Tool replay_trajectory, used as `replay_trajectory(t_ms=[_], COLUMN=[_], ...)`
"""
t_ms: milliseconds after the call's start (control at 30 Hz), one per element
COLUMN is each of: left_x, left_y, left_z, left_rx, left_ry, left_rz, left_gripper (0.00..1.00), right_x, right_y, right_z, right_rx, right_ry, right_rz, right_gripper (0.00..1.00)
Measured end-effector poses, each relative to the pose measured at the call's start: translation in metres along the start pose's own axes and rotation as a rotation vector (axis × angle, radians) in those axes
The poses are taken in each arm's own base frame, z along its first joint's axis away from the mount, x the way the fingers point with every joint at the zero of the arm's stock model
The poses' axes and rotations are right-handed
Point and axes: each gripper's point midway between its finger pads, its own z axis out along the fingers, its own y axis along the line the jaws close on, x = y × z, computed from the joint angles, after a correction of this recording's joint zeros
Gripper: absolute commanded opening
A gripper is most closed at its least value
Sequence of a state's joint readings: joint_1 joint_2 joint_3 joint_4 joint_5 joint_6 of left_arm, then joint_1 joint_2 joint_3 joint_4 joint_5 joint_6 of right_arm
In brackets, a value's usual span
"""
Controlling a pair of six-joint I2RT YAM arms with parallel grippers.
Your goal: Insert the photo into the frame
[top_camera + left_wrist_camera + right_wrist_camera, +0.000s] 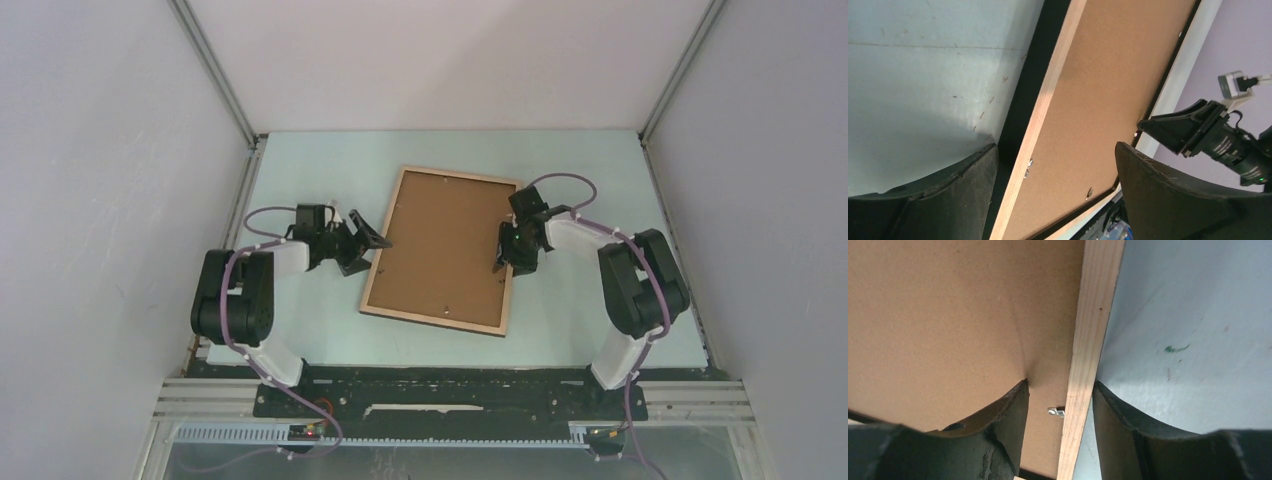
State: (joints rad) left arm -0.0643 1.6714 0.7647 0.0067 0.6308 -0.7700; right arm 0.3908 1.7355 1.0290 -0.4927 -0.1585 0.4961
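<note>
The frame (430, 321) lies back up in the middle of the table, its light wood rim around the brown backing board (445, 245). The photo is hidden. My left gripper (366, 250) is open at the frame's left edge. In the left wrist view (1055, 147) its jaws stand wide apart across the rim (1048, 95). My right gripper (505, 262) is open at the right edge. In the right wrist view (1060, 383) one finger tip touches the backing board (958, 315) and the other is outside the rim (1093, 330).
A small metal clip (1056, 412) sits on the backing board by the right rim, and more clips (1028, 167) show near the left rim. Grey walls enclose the pale table (600, 190) on three sides. The arm bases stand at the near edge.
</note>
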Motion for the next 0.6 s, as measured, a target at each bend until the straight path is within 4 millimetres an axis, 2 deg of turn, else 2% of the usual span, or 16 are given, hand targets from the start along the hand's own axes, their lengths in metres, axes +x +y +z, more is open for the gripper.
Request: replay_trajectory(t_ms=[133,267,367,467,600], left_x=[0.010,0.033,0.069,0.125,0.177], left_y=[-0.004,-0.006,-0.009,-0.016,-0.026], left_z=[0.002,-0.002,-0.005,-0.006,-0.008], left_rx=[0.015,0.010,0.002,0.000,0.006], left_ry=[-0.059,-0.097,-0.061,0.051,0.191], left_rz=[0.031,0.048,0.066,0.094,0.138], left_gripper=[0.87,0.88,0.88,0.89,0.90], right_x=[-0.029,-0.077,-0.116,-0.148,-0.153], right_y=[-0.003,0.002,0.013,0.034,0.057], right_z=[0.006,0.018,0.029,0.036,0.028], right_rx=[0.053,0.082,0.077,0.026,-0.029], right_ry=[-0.015,-0.074,-0.142,-0.196,-0.201], right_rz=[-0.010,-0.042,-0.073,-0.101,-0.136], right_gripper=[0.57,0.60,0.64,0.72,0.80])
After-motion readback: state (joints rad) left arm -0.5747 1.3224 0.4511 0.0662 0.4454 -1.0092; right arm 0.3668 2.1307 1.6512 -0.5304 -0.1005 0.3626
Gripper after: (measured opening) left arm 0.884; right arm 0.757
